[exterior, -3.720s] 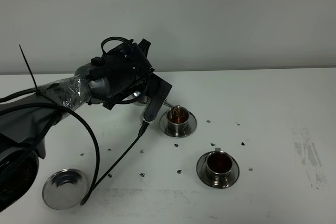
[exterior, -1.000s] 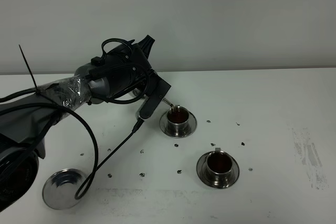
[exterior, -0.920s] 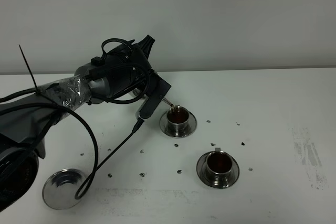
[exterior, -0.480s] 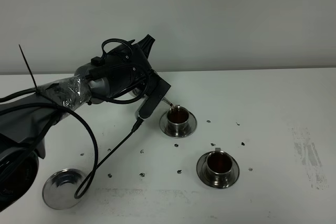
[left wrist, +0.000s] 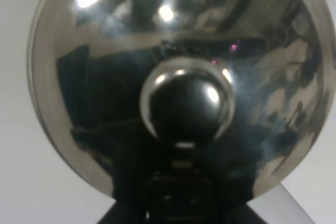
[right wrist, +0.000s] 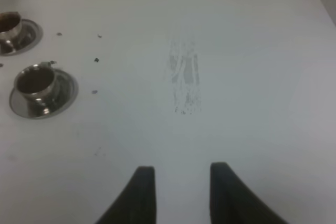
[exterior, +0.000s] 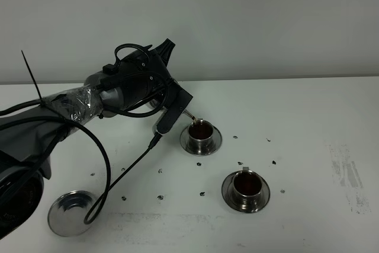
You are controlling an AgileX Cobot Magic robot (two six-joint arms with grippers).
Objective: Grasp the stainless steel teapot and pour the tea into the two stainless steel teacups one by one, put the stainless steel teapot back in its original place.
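**Pouring at the far cup, saucer bare at the near-left corner**

Sitting near the table's front-left corner, the wide steel saucer (exterior: pixel 73 212) carries nothing, and a black cable (exterior: pixel 127 173) hangs down beside it. Behind it, the left arm (exterior: pixel 89 102) reaches from the left edge toward the middle of the table, its wrist wrapped in shiny tape. The left gripper (exterior: pixel 169 111) is largely hidden by its own housing; the teapot (left wrist: pixel 181 85) fills the left wrist view, its domed lid and round knob close against the camera, so the pot is plainly carried, though the fingers themselves cannot be seen. In the high view only the thin spout (exterior: pixel 190 115) shows past the gripper, tipped down with its end just over the rim of the far teacup (exterior: pixel 201 133).

That cup stands on its small saucer near the middle of the table and holds dark tea. The near teacup (exterior: pixel 246 186), closer to the front edge and further right, is also filled with dark liquid. Small dark specks (exterior: pixel 160 195) dot the white table (exterior: pixel 308 122) around both cups.

Toward the right edge lies a grey scuffed patch (right wrist: pixel 184 80). The right gripper (right wrist: pixel 180 192) hangs above bare table there, its two black fingers parted and empty.
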